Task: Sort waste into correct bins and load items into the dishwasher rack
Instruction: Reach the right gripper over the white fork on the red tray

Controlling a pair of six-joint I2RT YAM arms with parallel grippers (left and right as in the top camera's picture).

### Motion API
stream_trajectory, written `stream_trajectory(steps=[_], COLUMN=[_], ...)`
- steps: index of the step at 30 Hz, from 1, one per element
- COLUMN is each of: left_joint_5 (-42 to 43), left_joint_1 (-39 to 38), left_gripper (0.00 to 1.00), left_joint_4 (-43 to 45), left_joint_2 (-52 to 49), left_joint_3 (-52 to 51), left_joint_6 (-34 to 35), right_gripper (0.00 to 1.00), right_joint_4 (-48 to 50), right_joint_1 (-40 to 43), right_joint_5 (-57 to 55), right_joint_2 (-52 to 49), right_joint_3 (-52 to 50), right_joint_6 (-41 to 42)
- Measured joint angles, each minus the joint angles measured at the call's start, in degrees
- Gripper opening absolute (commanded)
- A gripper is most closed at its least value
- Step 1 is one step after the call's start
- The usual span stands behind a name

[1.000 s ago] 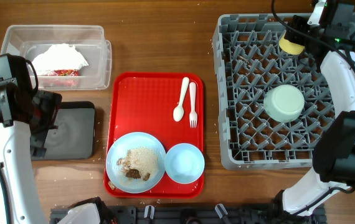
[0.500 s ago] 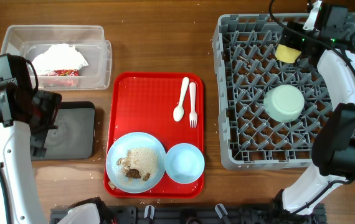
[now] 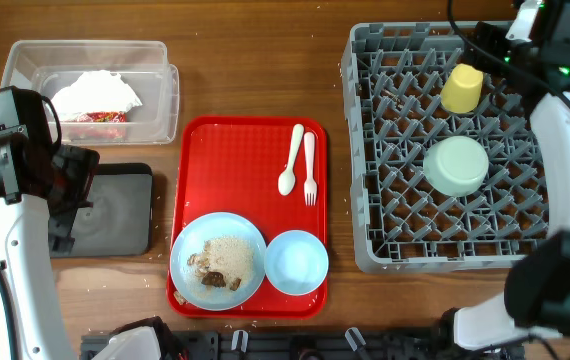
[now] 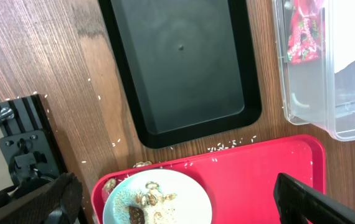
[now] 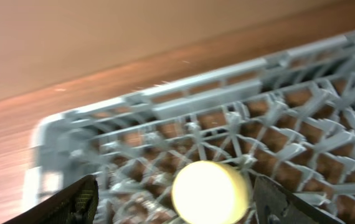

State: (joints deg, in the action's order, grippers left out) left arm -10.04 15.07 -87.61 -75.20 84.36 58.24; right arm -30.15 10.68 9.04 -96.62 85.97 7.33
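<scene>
Plainly, the right claw point(image 5: 176, 200) stood open over the rack point(image 3: 365, 150); the cup point(image 3: 462, 88) lay on the pegs below, between its fingers point(image 5: 78, 202), just released. The left claw point(image 4: 184, 202) gaped empty.

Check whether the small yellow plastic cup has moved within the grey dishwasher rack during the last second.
Yes. The small yellow cup sits slightly nearer the mint-green bowl, farther from the grey dishwasher rack's far rim than before.
</scene>
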Motion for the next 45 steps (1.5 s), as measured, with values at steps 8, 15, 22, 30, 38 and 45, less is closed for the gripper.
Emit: stream_trajectory(steps=[8,15,22,30,38,45], left_joint_5=[0.0,0.0,0.0,0.0,0.0,0.0], left_joint_1=[0.0,0.0,0.0,0.0,0.0,0.0], left_gripper=[1.0,1.0,1.0,1.0,1.0,1.0], left_joint_4=[0.0,0.0,0.0,0.0,0.0,0.0], left_joint_2=[0.0,0.0,0.0,0.0,0.0,0.0], left_joint_3=[0.0,0.0,0.0,0.0,0.0,0.0], left_joint_6=[0.0,0.0,0.0,0.0,0.0,0.0], right_gripper=[0.71,0.96,1.0,0.85,0.8,0.63], right_joint_4=[-1.4,-12.8,-13.6,-13.2,-16.8,-16.1], right_joint_1=[-1.6,-21.7,-40.2,-44.9,-48.9,-54.7], right_joint_5=[33.7,17.4,-0.8,-0.7,-2.7,-17.3], right_joint_2=[5.4,5.4,5.4,4.1,-5.9,-8.3], right_joint_3=[0.0,0.0,0.0,0.1,-0.2,-0.2], right_joint_6=[3.3,6.2,12.2,18.8,22.0,25.3])
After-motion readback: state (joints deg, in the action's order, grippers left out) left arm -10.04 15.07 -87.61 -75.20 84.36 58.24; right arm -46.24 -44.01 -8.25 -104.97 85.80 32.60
